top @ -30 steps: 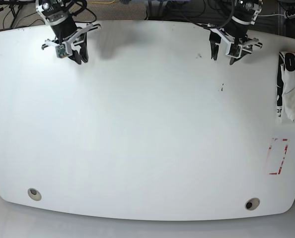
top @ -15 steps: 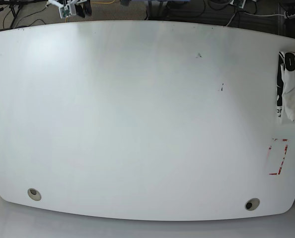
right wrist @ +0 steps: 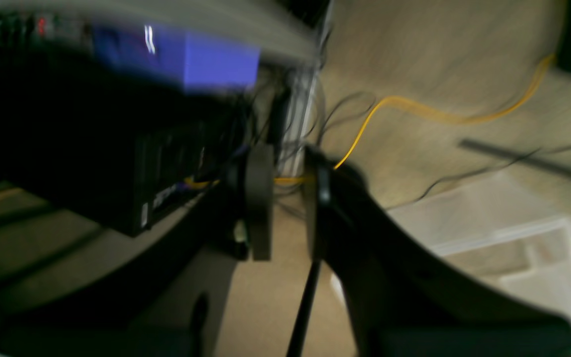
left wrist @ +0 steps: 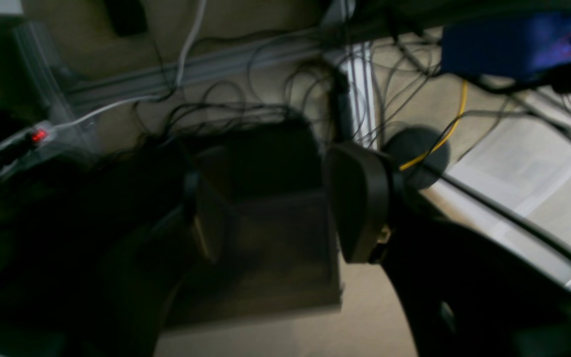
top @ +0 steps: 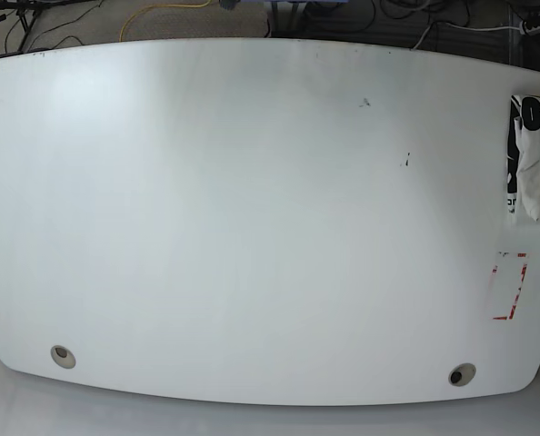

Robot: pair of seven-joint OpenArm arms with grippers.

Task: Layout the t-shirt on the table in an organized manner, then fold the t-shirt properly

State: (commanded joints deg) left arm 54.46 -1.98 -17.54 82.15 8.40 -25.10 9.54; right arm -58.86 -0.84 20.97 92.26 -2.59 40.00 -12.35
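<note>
Base view: white table (top: pixel 252 227) fills the frame, neither arm in it. T-shirt (top: pixel 534 159) sits bunched at the table's 3 o'clock edge, cut off by the frame border, black lettering showing at its top, crumpled white cloth below; not laid out, not folded. Red tape marks (top: pixel 509 286) just below the shirt toward 4 o'clock, apart from it. Two round holes near the front edge, one at 7 o'clock (top: pixel 63 355), one at 5 o'clock (top: pixel 461 373). Small dark specks (top: pixel 405 161) on the surface around 1 o'clock, well apart from the shirt. Left wrist view, blurred and dark: left gripper (left wrist: pixel 285 218) is off the table, over beige floor with a tangle of cables (left wrist: pixel 275 94); its two fingers stand spread with a clear gap, nothing between them, right-hand finger (left wrist: pixel 360 203) sharp enough to see, the other a dim shape. Yellow cable (left wrist: pixel 444 139) runs at 2 o'clock of the fingers, a power strip with a red light (left wrist: pixel 37 135) at 9 o'clock. Right wrist view, motion-blurred: right gripper (right wrist: pixel 288 203) also above the floor, fingers close with a narrow gap, holding nothing; a yellow cable (right wrist: pixel 414 111) trails toward 2 o'clock, a clear plastic bin (right wrist: pixel 503 238) at 4 o'clock, a blurred blue-lit dark box (right wrist: pixel 117 124) at 10 o'clock.
</note>
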